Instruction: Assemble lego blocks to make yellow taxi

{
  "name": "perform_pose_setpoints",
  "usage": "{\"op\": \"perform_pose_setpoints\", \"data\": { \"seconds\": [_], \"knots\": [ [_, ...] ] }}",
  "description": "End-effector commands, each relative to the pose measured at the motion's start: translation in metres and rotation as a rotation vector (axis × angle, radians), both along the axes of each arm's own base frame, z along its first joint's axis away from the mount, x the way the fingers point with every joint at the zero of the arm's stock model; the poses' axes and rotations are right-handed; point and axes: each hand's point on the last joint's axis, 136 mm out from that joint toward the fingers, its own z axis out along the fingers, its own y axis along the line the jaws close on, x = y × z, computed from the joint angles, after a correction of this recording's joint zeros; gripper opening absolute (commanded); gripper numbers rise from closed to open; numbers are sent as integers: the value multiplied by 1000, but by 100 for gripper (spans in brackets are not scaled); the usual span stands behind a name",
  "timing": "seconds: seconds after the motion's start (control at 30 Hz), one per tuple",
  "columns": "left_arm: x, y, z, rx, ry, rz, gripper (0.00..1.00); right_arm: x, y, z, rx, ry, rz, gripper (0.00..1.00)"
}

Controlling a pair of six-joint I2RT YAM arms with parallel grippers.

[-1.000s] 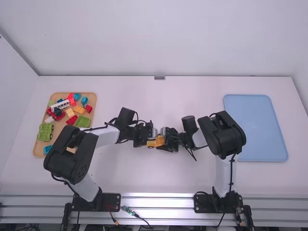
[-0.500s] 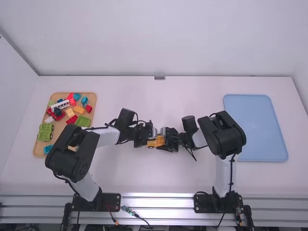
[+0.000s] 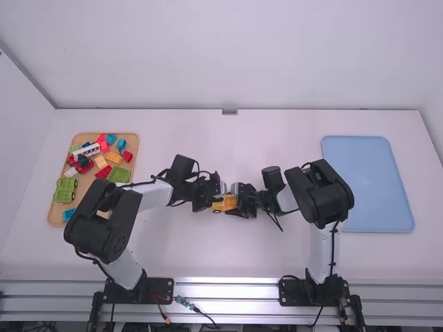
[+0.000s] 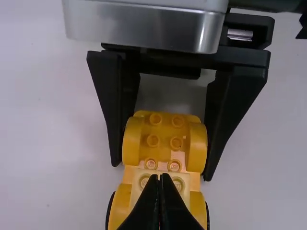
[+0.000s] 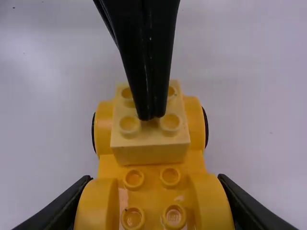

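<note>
My left gripper (image 3: 210, 197) and my right gripper (image 3: 236, 201) face each other over the yellow car base (image 3: 225, 204) at mid-table. In the left wrist view, the left gripper (image 4: 160, 178) is shut, its tips over the pale yellow block (image 4: 159, 189) on one end of the car base (image 4: 162, 143). The right gripper (image 5: 152, 201) in its wrist view has a finger on each side of the base's other end, gripping it by the fenders. Four studs show on the pale block (image 5: 150, 146), between the base's wheels; the left tips touch down among them.
At the far left, a tan tray (image 3: 131, 142) holds loose blocks, among them a green wheeled base (image 3: 65, 190), a green block (image 3: 119, 174) and several red and blue pieces. An unused light-blue tray (image 3: 367, 183) lies on the right side of the table.
</note>
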Motion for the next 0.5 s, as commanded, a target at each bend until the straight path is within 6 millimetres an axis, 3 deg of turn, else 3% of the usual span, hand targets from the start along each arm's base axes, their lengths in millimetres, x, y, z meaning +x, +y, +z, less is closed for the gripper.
{"op": "perform_pose_setpoints", "data": {
  "seconds": [0.0, 0.47],
  "knots": [
    [-8, 32, -43, 203, 61, 88, 2, 3, -8, -15, -67, -7, -37, 26],
    [-12, 44, -56, 177, 43, 165, 2, 3, -8, -15, -68, -7, -39, 26]
  ]
}}
